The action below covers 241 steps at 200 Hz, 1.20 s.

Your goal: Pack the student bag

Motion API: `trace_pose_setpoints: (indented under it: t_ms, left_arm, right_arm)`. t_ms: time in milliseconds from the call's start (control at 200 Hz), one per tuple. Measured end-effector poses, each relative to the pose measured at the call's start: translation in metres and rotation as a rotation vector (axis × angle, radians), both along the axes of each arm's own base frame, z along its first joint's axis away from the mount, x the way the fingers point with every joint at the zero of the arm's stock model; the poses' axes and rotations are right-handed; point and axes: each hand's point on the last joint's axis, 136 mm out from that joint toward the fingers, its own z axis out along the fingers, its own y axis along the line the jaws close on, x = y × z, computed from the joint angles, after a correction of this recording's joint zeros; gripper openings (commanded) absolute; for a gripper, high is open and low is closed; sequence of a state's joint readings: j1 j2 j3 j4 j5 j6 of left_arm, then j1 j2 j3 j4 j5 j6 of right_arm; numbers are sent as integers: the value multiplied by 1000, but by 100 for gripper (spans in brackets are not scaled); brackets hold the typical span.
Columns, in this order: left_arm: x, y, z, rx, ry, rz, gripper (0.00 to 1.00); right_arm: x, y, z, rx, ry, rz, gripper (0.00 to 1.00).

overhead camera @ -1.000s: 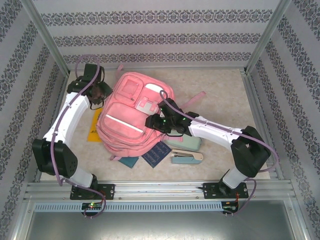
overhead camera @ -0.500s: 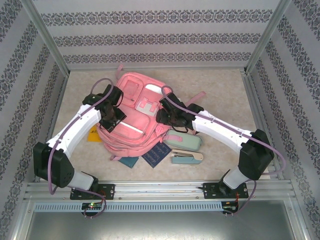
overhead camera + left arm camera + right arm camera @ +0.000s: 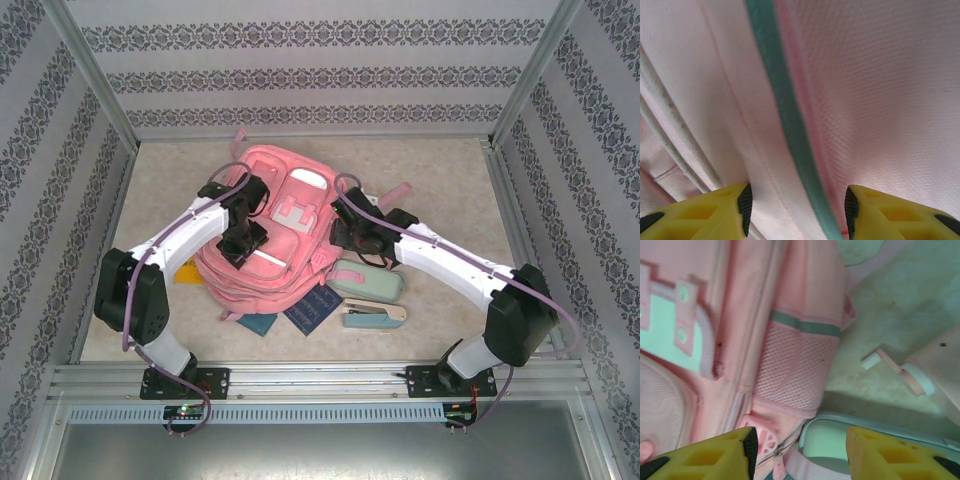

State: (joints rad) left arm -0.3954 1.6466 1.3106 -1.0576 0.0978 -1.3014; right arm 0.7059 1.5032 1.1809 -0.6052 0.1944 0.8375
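Big pink student bag point(image 3: 270, 280), flat on the table point(image 3: 450, 190), front up, right under both grippers. A second ago: left gripper point(image 3: 243, 236) off by the bag's far left edge. Now down on the front, among the pockets. Right gripper point(image 3: 352, 228) now up by the bag's right side, from a spot lower on the front. Maybe getting ready to work a zip or hold the bag open, but only a guess. Nothing packed yet: mint case point(image 3: 368, 285), stapler point(image 3: 375, 316) and dark blue booklet point(image 3: 312, 308) out on the table, on the near side of the right gripper.

Left fingers point(image 3: 715, 215) spread apart, pink cloth and a teal strip point(image 3: 790, 135) close below them, no pinch to be seen. Right fingers point(image 3: 875, 455) spread too, over the mesh side pocket point(image 3: 795, 375), holding nothing.

Hard to tell which zip, if any, under the left gripper — too close and blurry. Teal book point(image 3: 258, 324) and yellow card point(image 3: 185, 268) half hidden under the bag.
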Motion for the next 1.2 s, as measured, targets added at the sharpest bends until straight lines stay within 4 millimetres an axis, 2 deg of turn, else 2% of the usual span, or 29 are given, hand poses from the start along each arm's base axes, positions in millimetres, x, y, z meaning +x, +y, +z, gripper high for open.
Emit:
trace_pose_setpoints:
  t_ms: [165,230,390,615,734,849,979,1094,1204]
  left_arm:
    - [-13,4,-12,6,30,26,40]
    - [-12,4,-12,3,24,32,31]
    - [-5,-1,-10,-13,2,31,0]
    - [15,2,15,-29,-56,41,0]
    - [22,11,31,-46,-107,66,0]
    - [26,14,44,-71,-146,70,0]
    - [30,9,51,-113,-172,57,0]
    - [34,6,60,-161,-203,59,0]
    - [39,7,72,-196,-248,64,0]
  right_arm:
    - [3,-16,-6,-5,6,-36,50]
    - [3,-15,-6,-4,4,-36,48]
    - [7,-11,-3,0,-19,-3,44]
    - [6,8,-5,59,-87,239,43]
    - [0,18,3,97,-196,397,44]
    - [-14,32,8,110,-322,581,40]
    - [-24,46,6,122,-385,695,38]
    - [-32,57,-2,121,-411,746,37]
    - [-37,61,-21,116,-403,761,36]
